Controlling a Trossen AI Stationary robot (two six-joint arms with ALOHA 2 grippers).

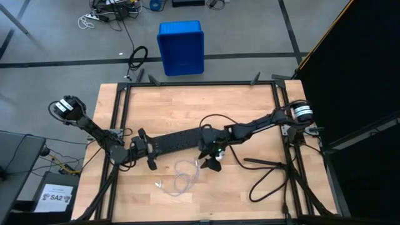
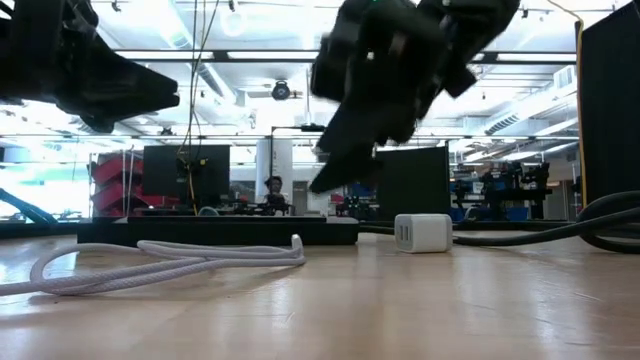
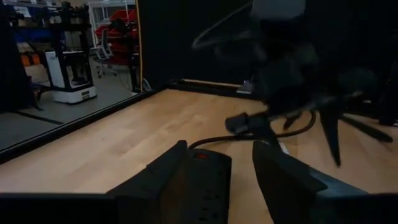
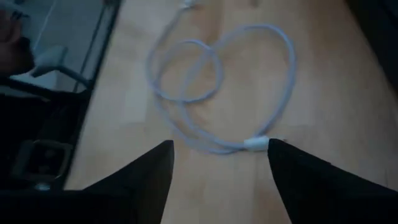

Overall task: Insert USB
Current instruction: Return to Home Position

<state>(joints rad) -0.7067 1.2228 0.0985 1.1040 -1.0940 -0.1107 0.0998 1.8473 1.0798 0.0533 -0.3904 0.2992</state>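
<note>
The USB (image 1: 181,176) is a thin whitish cable lying in loose loops on the wooden table near its front edge. One plug end (image 4: 256,143) rests flat on the wood. My right gripper (image 4: 220,144) hangs open above the cable, slanting down, with nothing between its fingers; it is dark and blurred in the low view (image 2: 345,165). A black power strip (image 1: 181,140) lies across the table's middle. My left gripper (image 3: 221,149) is level and open, well above the strip's left end. A white cube adapter (image 2: 422,232) stands by the strip's right end. My left gripper's fingers (image 3: 168,180) are in the air well above the power strip's left end (image 3: 208,177), coming level from the table's left. A gap shows between one finger and the strip. The other finger is also high above it.
A thick black power cord (image 1: 269,172) loops over the table's right part. Black frame rails (image 1: 200,82) run along the table's edges. A blue bin (image 1: 181,47) stands on the floor beyond the far edge. Bare wood lies at the far left (image 1: 156,106).
</note>
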